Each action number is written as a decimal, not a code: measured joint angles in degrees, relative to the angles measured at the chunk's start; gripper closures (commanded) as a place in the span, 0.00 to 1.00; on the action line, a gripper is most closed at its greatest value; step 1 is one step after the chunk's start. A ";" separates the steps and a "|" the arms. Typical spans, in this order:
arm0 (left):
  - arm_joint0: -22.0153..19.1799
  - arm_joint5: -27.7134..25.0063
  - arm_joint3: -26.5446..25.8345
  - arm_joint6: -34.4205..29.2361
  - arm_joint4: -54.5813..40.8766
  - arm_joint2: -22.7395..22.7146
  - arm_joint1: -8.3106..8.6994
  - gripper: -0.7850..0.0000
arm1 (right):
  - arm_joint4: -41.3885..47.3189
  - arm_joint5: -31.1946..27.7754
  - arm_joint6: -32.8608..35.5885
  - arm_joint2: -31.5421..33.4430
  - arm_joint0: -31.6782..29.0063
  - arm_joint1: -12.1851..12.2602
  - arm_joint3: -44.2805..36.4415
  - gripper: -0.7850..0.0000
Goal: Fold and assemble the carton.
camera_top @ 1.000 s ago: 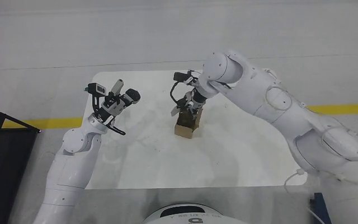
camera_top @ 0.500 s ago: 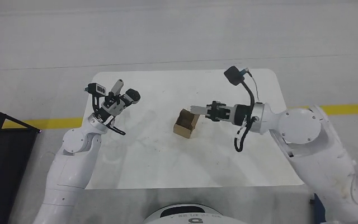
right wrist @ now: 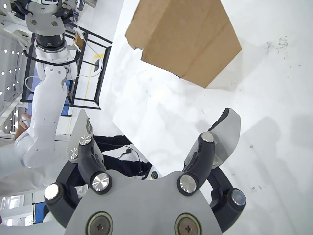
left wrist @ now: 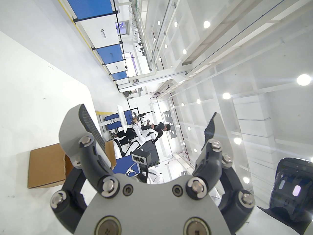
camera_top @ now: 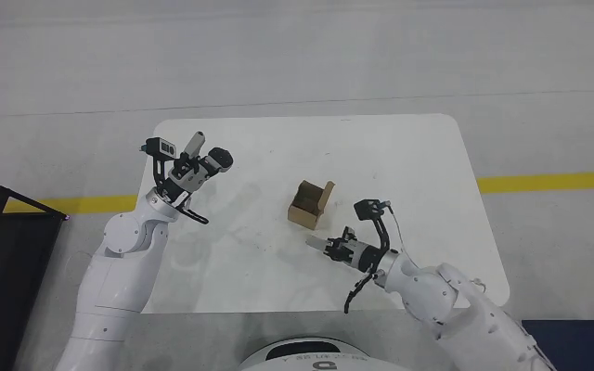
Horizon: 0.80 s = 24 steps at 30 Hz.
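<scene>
A small brown carton (camera_top: 307, 206) stands near the middle of the white table (camera_top: 418, 158), with one flap (camera_top: 326, 194) raised on its right side. My right gripper (camera_top: 317, 244) is open and holds nothing. It hovers low on the near side of the carton, a short gap away. In the right wrist view the gripper (right wrist: 156, 116) faces the carton (right wrist: 185, 32) across bare table. My left gripper (camera_top: 208, 151) is raised over the table's left part, well left of the carton, open and holding nothing. The left wrist view has its fingers (left wrist: 83, 121) spread, and the carton (left wrist: 46, 170) sits beyond them.
A black frame (camera_top: 19, 232) stands on the floor past the table's left edge. A yellow floor line (camera_top: 538, 181) runs under the table, showing on both sides. The table around the carton is bare white surface with scuff marks.
My right arm has come off the carton's top, swung round its right side and dropped to the table's near side. The carton stays in place. The left arm has not moved.
</scene>
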 measured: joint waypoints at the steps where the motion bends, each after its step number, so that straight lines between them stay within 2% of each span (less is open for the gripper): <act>1: 0.00 0.00 0.00 0.00 0.00 0.00 0.00 0.00 | -1.30 0.52 -2.02 -1.46 0.66 -0.41 0.92 0.09; 3: 0.00 0.00 0.00 0.00 0.00 0.00 0.00 0.00 | -4.01 1.70 -6.27 -4.70 2.29 -1.37 2.89 0.08; 6: 0.00 0.00 0.00 0.00 0.00 0.00 0.00 0.00 | -6.83 2.37 -11.20 -7.75 4.28 -2.50 4.83 0.16; 7: 0.00 0.00 0.00 0.00 0.00 0.00 0.00 0.00 | -7.44 2.64 -12.43 -8.21 4.75 -2.76 5.28 0.22; 8: 0.00 0.00 0.00 0.00 0.00 0.00 0.00 0.00 | -7.88 2.91 -13.53 -8.51 5.16 -3.00 5.69 0.31; 9: 0.00 0.00 0.00 0.00 0.00 0.00 0.00 0.00 | -8.35 3.32 -14.70 -8.68 5.65 -3.26 6.17 0.47; 11: 0.00 0.00 0.00 0.00 0.00 0.00 0.00 0.00 | -8.58 3.51 -15.92 -8.62 6.22 -3.57 6.69 0.64; 13: 0.00 0.00 0.00 0.00 0.00 0.00 0.00 0.00 | -8.13 3.37 -16.94 -7.95 6.63 -3.79 7.33 1.00; 17: 0.00 0.00 0.00 0.00 0.00 0.00 0.00 0.00 | -6.60 2.15 -18.19 -5.58 6.61 -3.89 8.42 1.00; 20: 0.00 0.00 0.00 0.00 0.00 0.00 0.00 0.00 | -4.80 -0.23 -16.69 -3.44 6.77 -3.77 9.16 1.00; 24: 0.00 0.00 0.00 0.00 0.00 0.00 0.00 0.00 | -3.46 -7.44 -6.93 -0.67 8.85 -3.07 10.47 1.00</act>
